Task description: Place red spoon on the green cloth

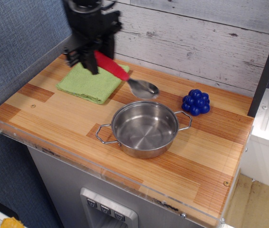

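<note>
A wooden-plank bench [68, 124] with a clear plastic rim fills the view, backed by a whitewashed board wall. A black robot arm reaches down at the upper left, and its claw [91, 59] is closed on the thick ribbed handle of a red spoon [125, 76] with a shiny silver metal bowl. The spoon hangs in the air, tilted, handle end high at ten o'clock and bowl end low at four o'clock. Its handle is above the right edge of a light lime-green folded square cloth [88, 82] lying flat on the bench, while the bowl reaches out past the cloth over bare wood. At five o'clock from the spoon, near the middle of the bench, stands an empty round stainless-steel pot [144, 129] with two wire handles. A cluster of dark blue toy grapes [196, 102] sits at two o'clock from the pot. The spoon looks light and rigid; its ribbed handle gives a surer hold than the smooth metal bowl (likely slippery), so the present grip seems well chosen. The cloth looks soft and should cushion the spoon and stop it sliding.
</note>
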Tool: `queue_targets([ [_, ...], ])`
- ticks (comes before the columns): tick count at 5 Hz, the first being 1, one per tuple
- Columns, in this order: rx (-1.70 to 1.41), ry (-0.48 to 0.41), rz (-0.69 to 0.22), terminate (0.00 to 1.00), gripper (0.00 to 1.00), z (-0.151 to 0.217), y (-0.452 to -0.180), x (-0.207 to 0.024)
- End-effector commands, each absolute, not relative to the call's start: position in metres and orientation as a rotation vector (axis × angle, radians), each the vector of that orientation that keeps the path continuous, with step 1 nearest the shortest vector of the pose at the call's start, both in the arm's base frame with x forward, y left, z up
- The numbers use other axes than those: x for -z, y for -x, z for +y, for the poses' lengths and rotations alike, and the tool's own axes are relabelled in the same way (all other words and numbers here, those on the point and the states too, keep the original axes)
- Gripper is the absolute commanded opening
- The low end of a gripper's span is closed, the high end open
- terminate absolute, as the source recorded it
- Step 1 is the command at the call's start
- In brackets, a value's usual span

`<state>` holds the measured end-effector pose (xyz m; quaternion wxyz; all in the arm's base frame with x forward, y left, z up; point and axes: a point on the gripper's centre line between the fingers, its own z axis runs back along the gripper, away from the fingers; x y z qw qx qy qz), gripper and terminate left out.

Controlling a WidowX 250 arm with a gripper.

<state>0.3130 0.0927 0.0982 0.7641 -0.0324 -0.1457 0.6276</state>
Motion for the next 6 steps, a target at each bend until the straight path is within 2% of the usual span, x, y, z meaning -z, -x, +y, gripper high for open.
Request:
queue_targets([
  [1, -1.858, 0.060, -0.250, 0.00, 0.00, 0.123, -0.286, -0.100],
  [2, -2.093, 0.047, -0.167, 0.00, 0.00, 0.124, -0.276, -0.093],
  [3, -2.284, 0.055, -0.127, 0.00, 0.00, 0.129, -0.274, -0.083],
  [5, -2.417, 0.098, -0.136, 0.00, 0.00, 0.151, -0.291, -0.075],
  [6, -2.385, 0.083, -0.141, 0.00, 0.00, 0.156, -0.306, -0.067],
])
